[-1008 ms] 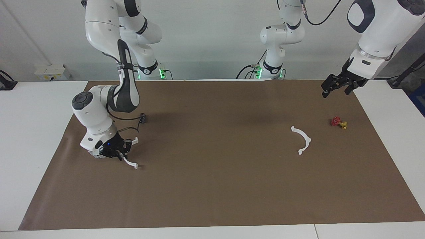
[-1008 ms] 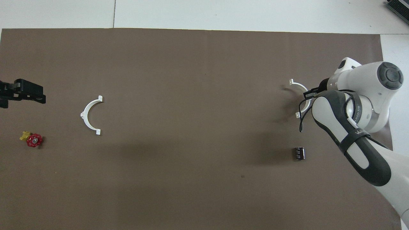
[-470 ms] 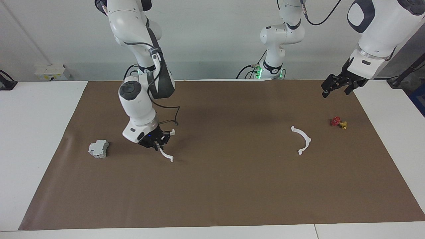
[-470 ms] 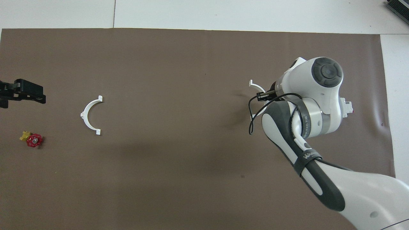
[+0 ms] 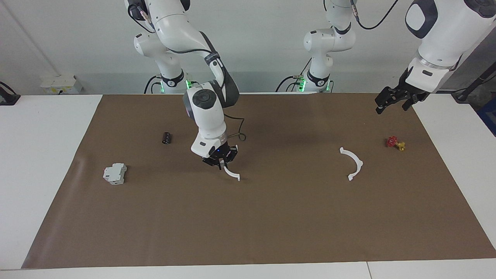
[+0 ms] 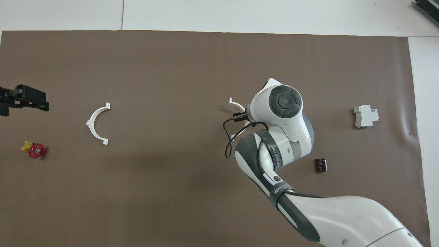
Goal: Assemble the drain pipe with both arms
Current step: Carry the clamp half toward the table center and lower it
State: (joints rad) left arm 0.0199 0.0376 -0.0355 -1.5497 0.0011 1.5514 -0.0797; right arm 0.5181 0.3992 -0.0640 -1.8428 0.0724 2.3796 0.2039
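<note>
The right gripper (image 5: pixel 221 159) is clamped on one white half-ring (image 5: pixel 231 174) and is hanging it over the middle of the bench (image 5: pixel 271 232), the free end of the arc dipping toward the brown mat. Its mate, the second half-ring (image 5: pixel 353 162), is lying flat on the mat toward the left arm's end, well apart from the carried piece, its long axis running roughly away from the robots. The left gripper (image 5: pixel 395 100) is waiting with fingers spread wide and empty, over the mat's edge and near the red-and-gold valve (image 5: pixel 395 143); of the two it looks the closer to the resting piece. Both halves are thin, smooth plastic curves with small tabs.
</note>
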